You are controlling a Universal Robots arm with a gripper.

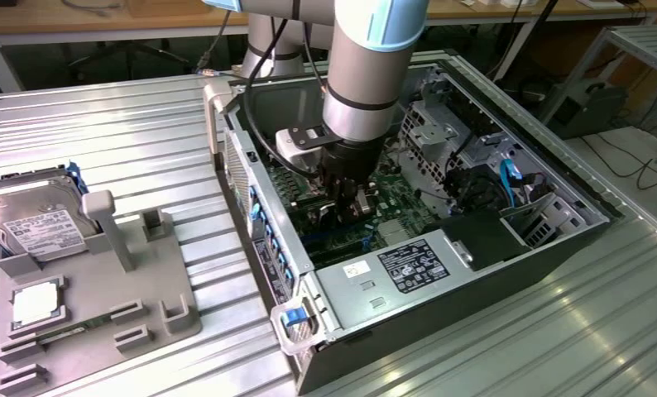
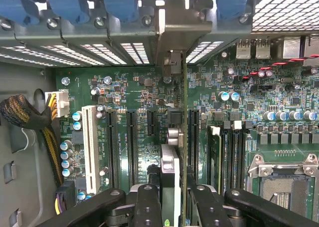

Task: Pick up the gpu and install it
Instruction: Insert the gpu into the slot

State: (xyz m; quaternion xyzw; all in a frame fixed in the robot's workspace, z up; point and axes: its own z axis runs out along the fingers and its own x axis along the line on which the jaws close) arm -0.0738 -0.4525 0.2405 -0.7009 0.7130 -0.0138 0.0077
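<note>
Thin green GPU card (image 2: pixel 185 137), gripped edge-on
Your gripper (image 2: pixel 178 208) clamps it with half-closed jaws, its silver metal bracket (image 2: pixel 172 32) at the case's rear wall (image 2: pixel 79 52).

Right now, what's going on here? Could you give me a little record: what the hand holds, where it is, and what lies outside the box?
hand: closed on the gpu
gpu: upright, edge-on above the motherboard slots
where: inside the open case
seated in a slot: cannot tell
outside: hard drive and CPU chip on the grey holder
</note>
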